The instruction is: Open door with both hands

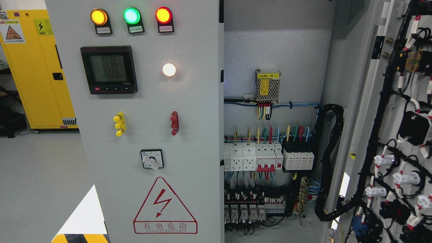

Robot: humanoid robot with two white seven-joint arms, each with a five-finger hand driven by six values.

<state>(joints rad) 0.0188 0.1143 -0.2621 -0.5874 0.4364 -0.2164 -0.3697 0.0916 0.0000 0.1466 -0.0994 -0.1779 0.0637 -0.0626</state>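
Grey left door of the electrical cabinet closed, filling the left and middle of the frame. Along its top: three pilot lamps, amber, green and red, each with a small label plate below. Under them at the left, a black digital meter with a lit display; to its right, a glowing white lamp. Lower down, a yellow handle and a red handle side by side, well apart. Below and between them, a rotary selector switch with a white knob. At the bottom of the door, a red triangular lightning warning sign with Chinese characters beneath.

Right door swung wide open at the right edge of the frame, inner face showing black cable bundles and the backs of components. Between the doors, cabinet interior exposed: a small perforated power supply with a yellow label high up, a row of white breakers with coloured wires mid-height, terminal blocks below, and a thick black cable loop curving toward the open door.

Yellow safety cabinet at the upper left, standing on the grey floor. Yellow-and-black striped corner at the bottom left.

No hand of either arm in the frame, so state of the fingers impossible to tell.
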